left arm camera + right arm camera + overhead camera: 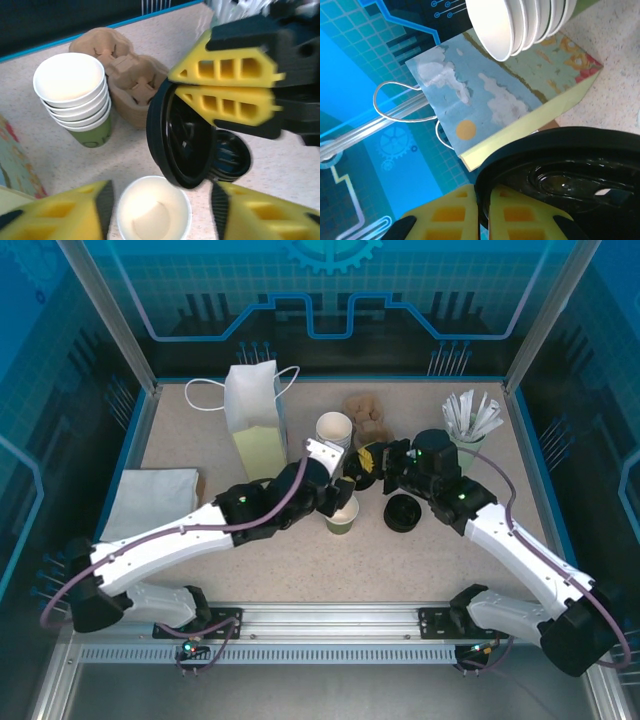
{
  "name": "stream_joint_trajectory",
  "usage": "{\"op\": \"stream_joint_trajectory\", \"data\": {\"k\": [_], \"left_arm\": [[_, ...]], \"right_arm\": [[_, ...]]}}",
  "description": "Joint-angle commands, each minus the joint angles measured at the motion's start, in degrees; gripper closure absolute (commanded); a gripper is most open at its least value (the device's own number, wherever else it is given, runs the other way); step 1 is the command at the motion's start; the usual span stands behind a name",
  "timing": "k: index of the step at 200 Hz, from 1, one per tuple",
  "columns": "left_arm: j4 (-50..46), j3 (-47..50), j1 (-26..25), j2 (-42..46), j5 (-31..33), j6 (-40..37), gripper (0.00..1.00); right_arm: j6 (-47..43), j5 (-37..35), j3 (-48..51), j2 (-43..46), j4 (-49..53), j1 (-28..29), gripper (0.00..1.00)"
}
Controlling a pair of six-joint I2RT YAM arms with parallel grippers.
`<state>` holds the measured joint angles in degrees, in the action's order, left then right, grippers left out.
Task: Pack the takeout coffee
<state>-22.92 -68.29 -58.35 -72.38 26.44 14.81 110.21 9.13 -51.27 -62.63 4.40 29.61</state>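
The takeout coffee cup (342, 516) stands lidless on the table, green outside and white inside (154, 209). My left gripper (162, 210) is open, its yellow fingers (75, 212) in the air well above the cup, just off the black lid. My right gripper (484, 192) is shut on the rim of a black lid (570, 165). It holds the lid (182, 135) on edge, high above the cup's rim. In the top view the right gripper (372, 462) meets the left gripper (345, 490) near the table's middle.
A stack of black lids (403, 513) lies right of the cup. Behind it stand a stack of nested cups (334, 430), a cardboard carrier (368, 412) and a paper bag (255, 415). A cup of white packets (468, 425) is at back right. A folded cloth (155, 498) lies left.
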Motion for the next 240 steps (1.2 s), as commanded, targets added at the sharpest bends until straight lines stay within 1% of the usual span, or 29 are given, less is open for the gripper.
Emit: {"op": "stream_joint_trajectory", "data": {"k": [1,10,30,39,55,64,75,89,104,115,127,154,184,200,220,240], "left_arm": [[2.46,1.76,0.88,5.09,-5.44,0.36,0.3],[2.53,2.43,2.52,7.0,-8.35,1.68,0.26],[4.3,5.06,7.97,11.58,-15.35,6.41,0.16],[5.38,6.1,10.56,13.38,-18.08,9.63,0.1],[7.98,7.88,15.99,15.84,-25.57,16.4,0.02],[9.61,8.68,18.78,16.53,-29.31,20.78,0.01],[11.92,9.21,21.72,16.72,-34.82,25.51,0.01],[16.04,9.58,23.76,16.29,-40.95,29.89,0.01],[18.89,8.79,24.92,14.75,-45.96,34.58,0.01],[19.26,7.37,25.44,13.2,-48.58,37.96,0.01],[18.61,5.43,25.82,11.21,-50.63,42.14,0.01],[17.38,2.09,25.86,7.37,-53.31,53.59,0.01],[20.78,0.59,25.81,4.37,-57.54,64.06,0.02],[20.56,-0.53,25.78,3.21,-59.64,64.9,0.05],[19.17,-2.72,25.8,1.3,-63.76,64.13,0.06],[19.71,-3.29,25.79,0.11,-65.53,64.19,0.07]], "right_arm": [[-8.15,4.63,1.79,-0.64,-6.0,-2.84,0.89],[-11.51,7.28,1.94,-0.9,-7.47,-4.21,0.89],[-19.57,13.96,1.23,-1.35,-9.35,-7.2,0.89],[-23.74,17.09,0.38,-1.52,-8.73,-8.57,0.89],[-31.79,22.39,-2.38,-1.38,-7.0,-10.61,0.89],[-37.02,24.99,-3.66,-1.08,-6.09,-11.47,0.88],[-43.86,28.05,-5.9,-0.94,-2.08,-12.49,0.88],[-52.66,32.78,-8.6,-0.74,1.81,-13.2,0.88],[-61.73,38.82,-11.27,-0.88,6.06,-13.84,0.88],[-67.32,40.29,-12.7,-0.57,9.78,-13.94,0.88],[-71.82,41.95,-13.06,0.19,10.86,-13.93,0.88],[-76.76,42.02,-12.27,2.86,9.43,-14.12,0.88],[-78.87,43.54,-10.25,5.17,3.66,-14.09,0.88],[-81.83,44.92,-10.49,5.76,3.6,-13.6,0.89],[-86.23,46.16,-11.95,5.49,6.81,-12.96,0.89],[-87.45,47.43,-13.34,3.96,8.13,-12.61,0.89]]}}
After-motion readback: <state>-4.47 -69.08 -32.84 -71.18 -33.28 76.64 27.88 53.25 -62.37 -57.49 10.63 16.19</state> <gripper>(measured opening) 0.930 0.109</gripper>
